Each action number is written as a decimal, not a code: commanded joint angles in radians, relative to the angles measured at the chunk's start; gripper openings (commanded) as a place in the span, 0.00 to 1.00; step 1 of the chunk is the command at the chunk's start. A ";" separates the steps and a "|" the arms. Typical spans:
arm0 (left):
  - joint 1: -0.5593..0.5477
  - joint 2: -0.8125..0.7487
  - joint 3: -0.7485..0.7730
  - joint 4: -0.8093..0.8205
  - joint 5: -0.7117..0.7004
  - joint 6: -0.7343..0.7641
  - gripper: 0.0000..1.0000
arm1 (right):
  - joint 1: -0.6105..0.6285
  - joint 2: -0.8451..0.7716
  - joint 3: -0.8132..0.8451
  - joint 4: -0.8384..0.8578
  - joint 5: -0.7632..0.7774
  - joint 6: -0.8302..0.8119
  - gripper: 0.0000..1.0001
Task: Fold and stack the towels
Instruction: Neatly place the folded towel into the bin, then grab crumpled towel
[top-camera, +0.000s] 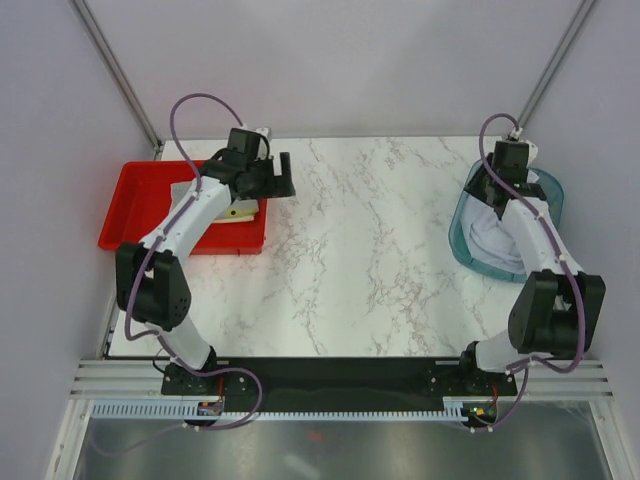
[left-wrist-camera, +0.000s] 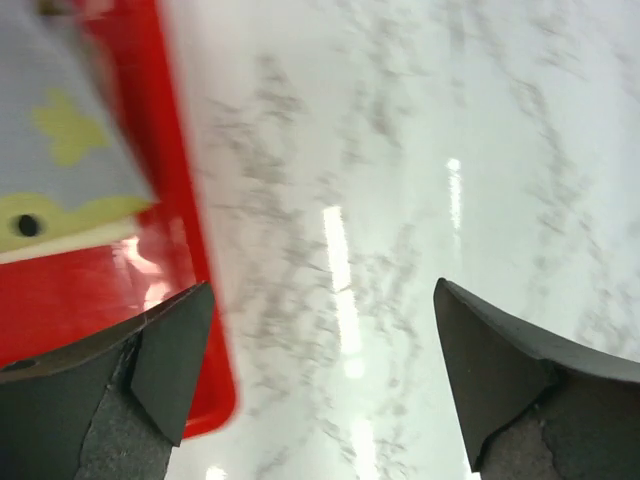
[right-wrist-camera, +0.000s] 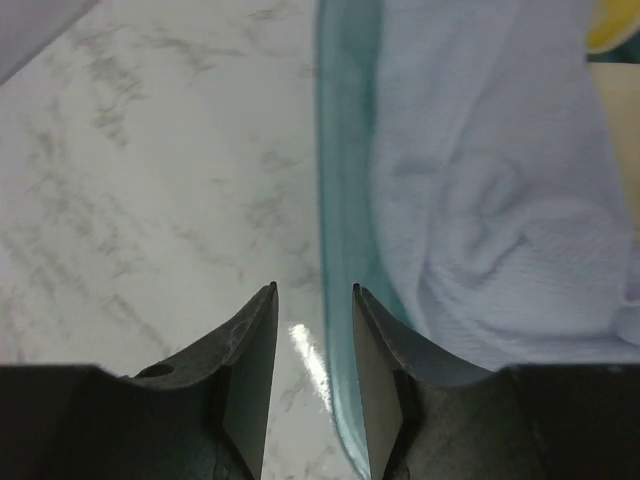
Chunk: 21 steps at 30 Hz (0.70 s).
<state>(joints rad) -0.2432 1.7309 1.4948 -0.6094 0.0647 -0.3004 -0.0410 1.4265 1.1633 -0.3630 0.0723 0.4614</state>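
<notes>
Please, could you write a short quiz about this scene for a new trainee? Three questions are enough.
1. True or false: the left gripper is holding a towel.
2. What colour is the basket that holds the crumpled white towel?
3. The grey towel with yellow marks lies: A) in the basket; B) in the red tray; C) in the left gripper.
Key: 1 false, its jaws stand open and empty; 2 teal; 3 B.
</notes>
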 joint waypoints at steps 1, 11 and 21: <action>-0.154 -0.140 0.008 -0.013 0.060 -0.019 1.00 | -0.101 0.132 0.122 -0.155 0.225 0.026 0.44; -0.430 -0.286 -0.108 -0.006 0.035 -0.049 1.00 | -0.250 0.313 0.130 -0.216 0.330 0.116 0.46; -0.436 -0.353 -0.171 -0.006 0.035 -0.049 1.00 | -0.278 0.411 0.145 -0.122 0.233 -0.032 0.08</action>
<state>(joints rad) -0.6758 1.4311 1.3148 -0.6346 0.0898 -0.3252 -0.3092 1.8496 1.2850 -0.5121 0.3222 0.4637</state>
